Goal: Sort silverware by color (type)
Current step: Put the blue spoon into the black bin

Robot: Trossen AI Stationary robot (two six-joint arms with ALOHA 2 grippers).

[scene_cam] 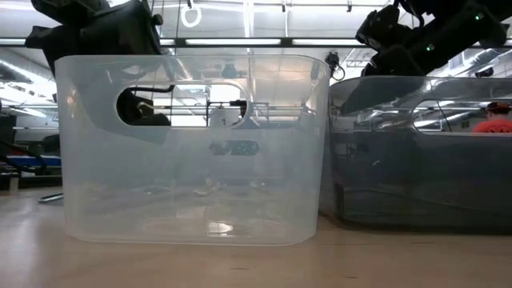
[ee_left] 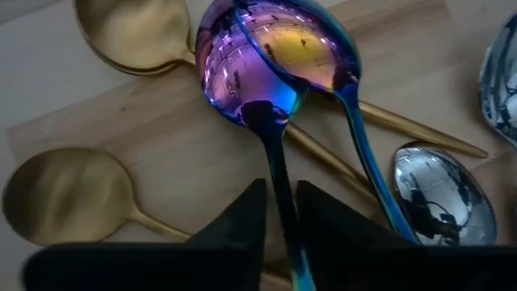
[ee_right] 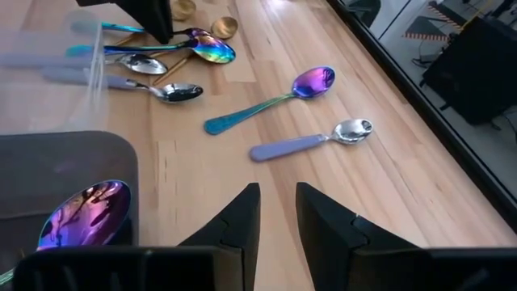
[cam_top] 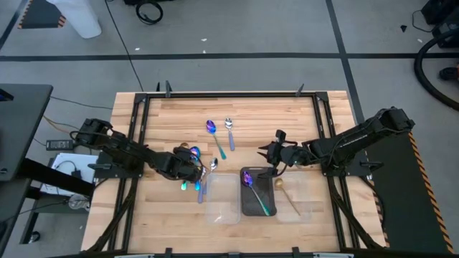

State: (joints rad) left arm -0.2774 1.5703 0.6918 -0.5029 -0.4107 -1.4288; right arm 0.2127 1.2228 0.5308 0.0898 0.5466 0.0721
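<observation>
My left gripper [cam_top: 189,167] is down in a heap of spoons [cam_top: 195,163] at the table's left middle, shut on an iridescent purple-blue spoon [ee_left: 250,73]. Under and beside that spoon lie a second iridescent spoon [ee_left: 323,48], gold spoons [ee_left: 69,194] and silver ones [ee_left: 440,190]. My right gripper [cam_top: 271,152] hovers empty beside the dark tray [cam_top: 247,208], its fingers [ee_right: 242,214] a little apart. That tray holds an iridescent spoon [cam_top: 254,190]. The right-hand clear tray [cam_top: 305,209] holds a gold spoon [cam_top: 287,195]. My left gripper pinches the iridescent spoon's thin handle [ee_left: 279,174], just behind the bowl, between its two fingers. The fingers come from above and lie across the handle. The spoon's bowl [ee_left: 242,65] overlaps the second iridescent spoon's bowl. It is not lifted clear.
An iridescent spoon [cam_top: 214,136] and a silver spoon with a lavender handle [cam_top: 229,131] lie loose on the table's far middle. A clear tray [cam_top: 222,208] stands left of the dark one near the front edge. In the low view the clear tray [scene_cam: 192,144] and the dark tray [scene_cam: 416,152] fill the foreground.
</observation>
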